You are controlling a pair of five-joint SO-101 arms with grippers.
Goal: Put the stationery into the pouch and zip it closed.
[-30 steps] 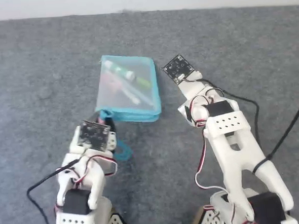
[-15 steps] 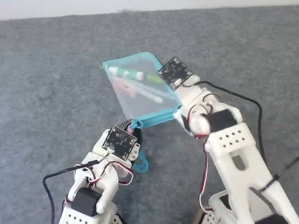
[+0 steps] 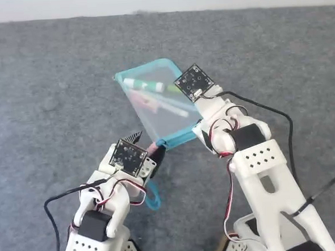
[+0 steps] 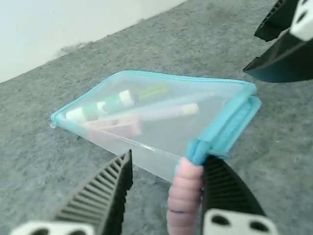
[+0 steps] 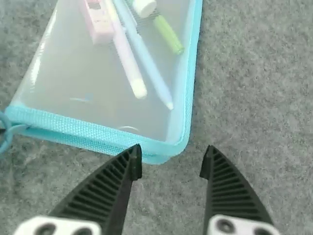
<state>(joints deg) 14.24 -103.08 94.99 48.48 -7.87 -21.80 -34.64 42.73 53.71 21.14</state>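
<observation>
The clear pouch with teal trim lies at an angle on the grey mat, holding a green-and-white marker, a pink piece and pale pens. A pink zip pull hangs off its near corner. My left gripper is open around that pull, which rests against one finger. In the high view the left gripper sits at the pouch's near corner. My right gripper is open, its fingers straddling another corner of the pouch, by the teal edge.
A teal cord loop lies on the mat beside the left arm. The right gripper's black fingers show just past the pouch in the left wrist view. Bare grey mat surrounds the pouch, and a pale wall runs along the back.
The pouch has swung round, its near corner dragged right and toward the arms. My left gripper travelled with that corner and now stands open. The right gripper rose a little over the pouch's edge.
</observation>
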